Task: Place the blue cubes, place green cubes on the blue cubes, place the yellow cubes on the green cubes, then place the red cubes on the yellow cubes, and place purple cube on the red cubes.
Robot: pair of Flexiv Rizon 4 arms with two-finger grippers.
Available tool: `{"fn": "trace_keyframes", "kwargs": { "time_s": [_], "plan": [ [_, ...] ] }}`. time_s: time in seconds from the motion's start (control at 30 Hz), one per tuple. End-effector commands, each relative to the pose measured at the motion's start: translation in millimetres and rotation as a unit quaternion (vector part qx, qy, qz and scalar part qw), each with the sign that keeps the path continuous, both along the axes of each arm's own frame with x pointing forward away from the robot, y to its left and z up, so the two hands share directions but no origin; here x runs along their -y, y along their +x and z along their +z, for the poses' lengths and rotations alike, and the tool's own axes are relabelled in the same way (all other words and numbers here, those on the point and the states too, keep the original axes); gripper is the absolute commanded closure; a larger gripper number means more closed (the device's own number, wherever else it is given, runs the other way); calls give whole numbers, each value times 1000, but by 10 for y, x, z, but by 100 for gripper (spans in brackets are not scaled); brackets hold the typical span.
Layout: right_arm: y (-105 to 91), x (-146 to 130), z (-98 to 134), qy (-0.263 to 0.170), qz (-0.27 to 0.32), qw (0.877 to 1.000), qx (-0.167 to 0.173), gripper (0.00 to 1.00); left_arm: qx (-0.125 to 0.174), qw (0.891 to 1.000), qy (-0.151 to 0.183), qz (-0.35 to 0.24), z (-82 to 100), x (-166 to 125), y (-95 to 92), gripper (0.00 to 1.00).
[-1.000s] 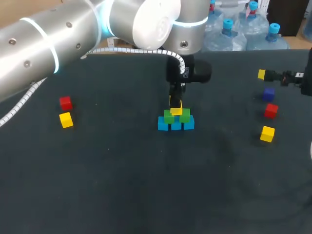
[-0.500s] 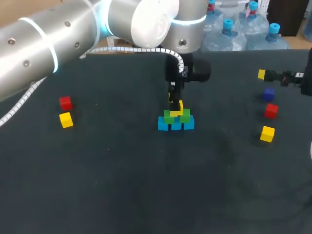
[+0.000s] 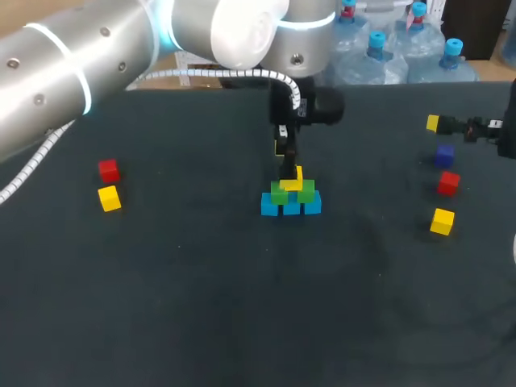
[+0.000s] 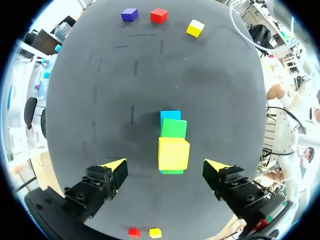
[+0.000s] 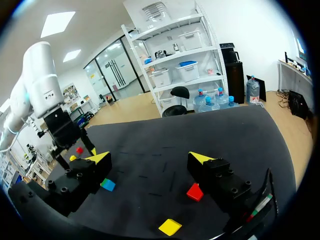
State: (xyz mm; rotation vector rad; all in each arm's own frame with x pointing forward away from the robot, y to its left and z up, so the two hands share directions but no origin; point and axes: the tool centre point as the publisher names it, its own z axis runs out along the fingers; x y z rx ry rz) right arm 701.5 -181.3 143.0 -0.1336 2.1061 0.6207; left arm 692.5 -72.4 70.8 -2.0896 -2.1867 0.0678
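In the middle of the table stands a stack: a row of blue cubes (image 3: 290,206), green cubes (image 3: 280,193) on them, and a yellow cube (image 3: 293,184) on top. My left gripper (image 3: 287,161) hangs just above it, open. In the left wrist view the yellow cube (image 4: 173,153) lies free between the spread fingertips (image 4: 116,165), over green (image 4: 174,128) and blue (image 4: 170,115). My right gripper (image 5: 150,159) stands open and empty at the far right (image 3: 439,123). Beside it lie a purple cube (image 3: 444,155), a red cube (image 3: 448,183) and a yellow cube (image 3: 441,220).
A red cube (image 3: 108,170) and a yellow cube (image 3: 109,197) lie at the table's left. In the right wrist view a red cube (image 5: 194,192) and a yellow cube (image 5: 170,226) sit below that gripper's fingers.
My left gripper has opened, let go of the yellow cube on the green cubes, and risen a little. The right arm has not moved.
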Motion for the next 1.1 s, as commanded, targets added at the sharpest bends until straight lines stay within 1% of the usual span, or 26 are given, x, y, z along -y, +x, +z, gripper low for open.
{"fn": "trace_keyframes", "kwargs": {
  "time_s": [0.03,0.3,0.47,0.67,0.73,0.9,0.97,1.1],
  "plan": [
    [-3,7,7,1,1,1000,-1,0,5,1000,-7,2,117,-88,-19,0],
    [-3,7,7,1,1,1000,-1,0,19,1000,-21,12,382,-297,-10,0],
    [-3,7,7,1,1,1000,-1,0,34,999,-14,26,480,-511,17,0],
    [-3,7,7,1,1,1000,-1,0,52,997,7,57,494,-824,50,0],
    [-3,7,7,1,1,1000,-1,0,61,996,11,62,510,-935,38,0],
    [-3,7,7,1,1,1000,-1,0,69,994,21,85,530,-1176,-2,0],
    [-3,7,7,1,1,1000,-1,0,74,993,29,92,509,-1260,-10,0],
    [-3,7,7,1,1,1000,-1,0,76,990,34,114,459,-1404,-58,0]
  ]
}}
